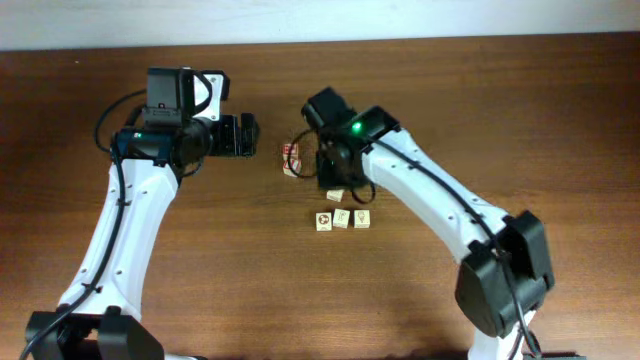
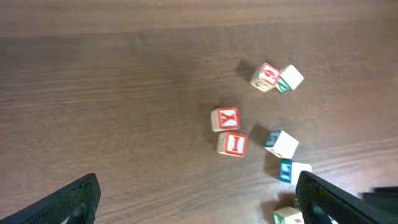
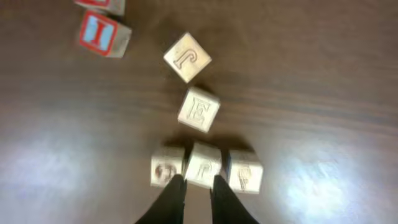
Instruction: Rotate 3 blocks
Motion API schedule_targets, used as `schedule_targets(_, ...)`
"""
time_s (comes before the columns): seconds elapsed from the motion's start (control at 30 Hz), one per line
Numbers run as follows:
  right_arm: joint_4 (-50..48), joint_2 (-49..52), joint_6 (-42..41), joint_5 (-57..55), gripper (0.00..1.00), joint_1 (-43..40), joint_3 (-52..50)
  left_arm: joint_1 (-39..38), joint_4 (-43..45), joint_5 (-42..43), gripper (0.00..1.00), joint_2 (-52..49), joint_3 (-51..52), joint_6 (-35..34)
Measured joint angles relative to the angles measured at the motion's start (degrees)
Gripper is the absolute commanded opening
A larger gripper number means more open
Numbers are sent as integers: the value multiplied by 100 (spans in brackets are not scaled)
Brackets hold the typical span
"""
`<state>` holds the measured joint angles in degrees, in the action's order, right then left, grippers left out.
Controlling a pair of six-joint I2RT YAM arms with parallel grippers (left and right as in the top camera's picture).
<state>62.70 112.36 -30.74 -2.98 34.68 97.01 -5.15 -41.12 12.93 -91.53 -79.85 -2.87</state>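
Three pale blocks lie in a row, at left (image 3: 166, 169), middle (image 3: 204, 163) and right (image 3: 244, 170); from overhead the row (image 1: 342, 218) sits at the table's centre. My right gripper (image 3: 197, 180) (image 1: 335, 180) hovers at the middle block's near edge. Its jaws are nearly shut, with only wood showing in the slim gap. Beyond the row lie an E block (image 3: 199, 110) and a J block (image 3: 187, 57). My left gripper (image 1: 248, 135) (image 2: 198, 186) stands wide open and empty, left of the blocks.
A red-faced I block (image 3: 102, 34) and another red one (image 2: 224, 119) lie by the pile (image 1: 292, 158). The left wrist view also shows a red-and-green pair (image 2: 277, 78) and blue-faced blocks (image 2: 281, 143). The table's far edge (image 1: 320, 40) meets a white wall.
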Motion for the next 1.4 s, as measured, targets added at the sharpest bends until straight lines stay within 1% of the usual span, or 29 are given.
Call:
schedule_targets(0.03,-380,22,15,-2,14,0,-393,0,22,107,99,0,0,0)
schedule_targets(0.1,-822,22,17,42,13,0,-946,-4,149,227,100,0,0,2)
schedule_targets(0.13,-844,22,20,66,13,0,-1113,-4,188,256,96,0,-2,2)
schedule_targets(0.17,-859,22,33,85,14,0,-1143,-4,195,280,93,0,-4,2)
schedule_targets(0.23,-916,22,39,87,14,-4,-1143,-4,170,297,93,0,-4,0)
schedule_targets(0.27,-946,22,55,127,14,-4,-1143,-4,149,299,91,0,-4,0)
schedule_targets(0.33,-946,22,55,256,13,-4,-1143,-4,127,295,91,0,-4,-44)
schedule_targets(0.43,-916,22,125,529,14,-70,-1143,-9,-160,-354,92,0,-11,-682)
schedule_targets(0.53,-1012,22,254,750,14,-184,-1143,-9,-179,-612,92,0,-11,-879)
schedule_targets(0.77,-1362,48,299,796,13,-186,-1274,-9,-151,-699,93,-385,-11,-920)
schedule_targets(0.83,-1561,76,293,713,9,-186,-1624,-9,-127,-702,92,-387,-11,-920)
schedule_targets(0.9,-1635,114,245,682,8,-186,-1716,-9,-122,-702,92,-387,-11,-920)
schedule_targets(1.03,-1628,118,225,649,6,-186,-1722,-9,-114,-702,92,-387,-11,-920)
schedule_targets(1.2,-1598,118,216,922,6,-186,-1722,-9,-114,-702,92,-387,-11,-920)
schedule_targets(1.23,-1582,118,223,970,4,-184,-1722,-9,-114,-702,93,-387,-11,-920)
schedule_targets(1.37,-1543,118,201,992,4,-203,-1735,-9,-114,-702,96,-387,-11,-922)
schedule_targets(1.4,-1453,107,201,973,4,-247,-1729,-9,-111,-702,94,-387,-11,-927)
